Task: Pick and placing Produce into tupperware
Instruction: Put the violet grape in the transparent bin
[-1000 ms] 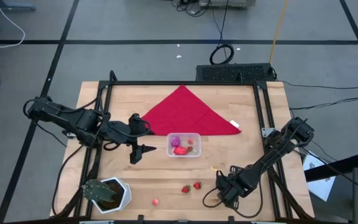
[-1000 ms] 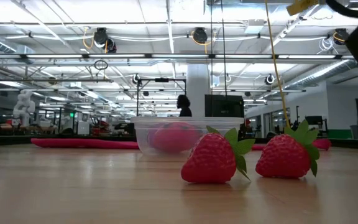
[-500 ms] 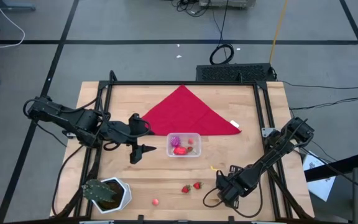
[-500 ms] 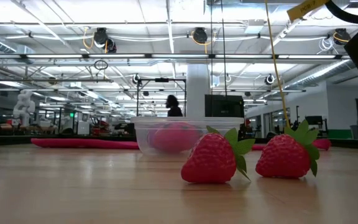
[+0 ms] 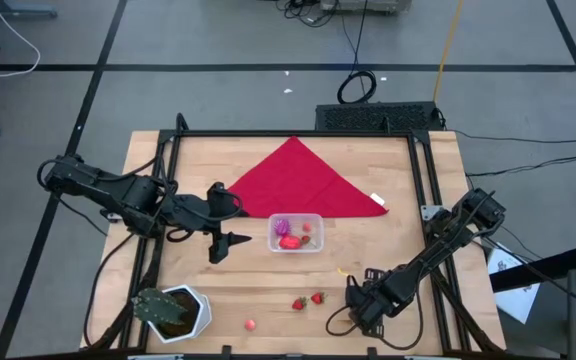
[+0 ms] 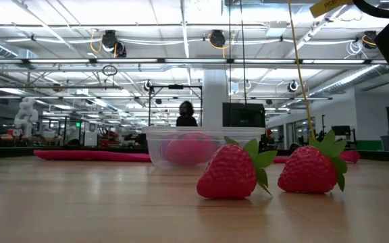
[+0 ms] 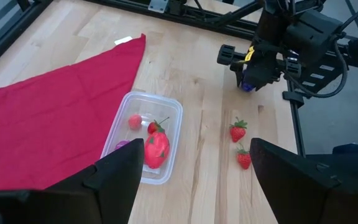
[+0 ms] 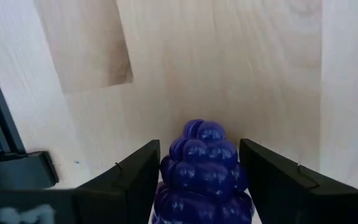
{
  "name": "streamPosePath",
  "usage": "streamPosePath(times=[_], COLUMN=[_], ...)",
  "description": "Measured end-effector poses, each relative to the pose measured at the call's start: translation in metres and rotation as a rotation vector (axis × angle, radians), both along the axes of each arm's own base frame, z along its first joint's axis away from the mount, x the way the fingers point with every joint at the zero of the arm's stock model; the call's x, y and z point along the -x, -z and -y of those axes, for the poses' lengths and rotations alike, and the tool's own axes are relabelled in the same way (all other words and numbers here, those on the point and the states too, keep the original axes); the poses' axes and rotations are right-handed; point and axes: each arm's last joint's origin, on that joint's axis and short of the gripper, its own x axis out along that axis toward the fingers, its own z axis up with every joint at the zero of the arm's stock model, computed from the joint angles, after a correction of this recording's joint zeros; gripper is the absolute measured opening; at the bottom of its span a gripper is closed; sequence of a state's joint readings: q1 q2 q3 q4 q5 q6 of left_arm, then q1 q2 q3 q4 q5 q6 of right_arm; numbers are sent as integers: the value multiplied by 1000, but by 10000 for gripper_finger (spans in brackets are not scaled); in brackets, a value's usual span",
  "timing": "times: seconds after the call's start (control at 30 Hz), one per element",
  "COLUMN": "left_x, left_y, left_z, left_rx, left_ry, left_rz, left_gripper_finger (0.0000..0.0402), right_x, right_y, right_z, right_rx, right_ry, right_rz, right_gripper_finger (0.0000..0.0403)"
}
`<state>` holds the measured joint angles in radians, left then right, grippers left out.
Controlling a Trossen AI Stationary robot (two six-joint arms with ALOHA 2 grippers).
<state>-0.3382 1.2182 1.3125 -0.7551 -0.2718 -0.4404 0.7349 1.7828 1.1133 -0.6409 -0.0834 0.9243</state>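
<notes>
Nearest the front edge of the wooden surface (image 5: 388, 175), the right hand (image 5: 360, 308) sits low by the front right corner, its fingers (image 8: 278, 180) clamped on a purple grape bunch (image 8: 204, 168) held just over the bare wood, in the same place as a second ago. Just beside it toward the middle lie two strawberries (image 5: 308, 300) close together, and a small red ball (image 5: 251, 324) rests nearer the front edge beside the white plant pot (image 5: 186, 312); none of these has shifted. Farther in, the tupperware (image 5: 297, 232) stands at mid-surface holding a large red fruit, a strawberry, a small ball and a purple piece. The left hand (image 5: 230, 243) hovers just left of it, fingers (image 7: 114, 180) spread and empty, unmoved. Behind the tub lies the red cloth (image 5: 303, 180). Beyond the surface, a person (image 6: 186, 113) far off in the room has walked leftward since the earlier frames.
</notes>
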Motion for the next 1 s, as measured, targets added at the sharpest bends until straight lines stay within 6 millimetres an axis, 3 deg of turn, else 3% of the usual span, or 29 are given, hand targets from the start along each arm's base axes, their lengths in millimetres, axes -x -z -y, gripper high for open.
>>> streamPosePath(times=[0.63,1.0], left_x=[0,0], left_y=[0,0], left_z=[0,0], left_rx=[-12,-13], left_ry=[9,8], left_rz=[0,-5], left_gripper_finger=[296,296], right_x=[-2,-14], right_y=[0,0], right_z=[3,20], right_rx=[5,22], right_ry=[9,18], right_rz=[-5,-7], right_gripper_finger=[210,210])
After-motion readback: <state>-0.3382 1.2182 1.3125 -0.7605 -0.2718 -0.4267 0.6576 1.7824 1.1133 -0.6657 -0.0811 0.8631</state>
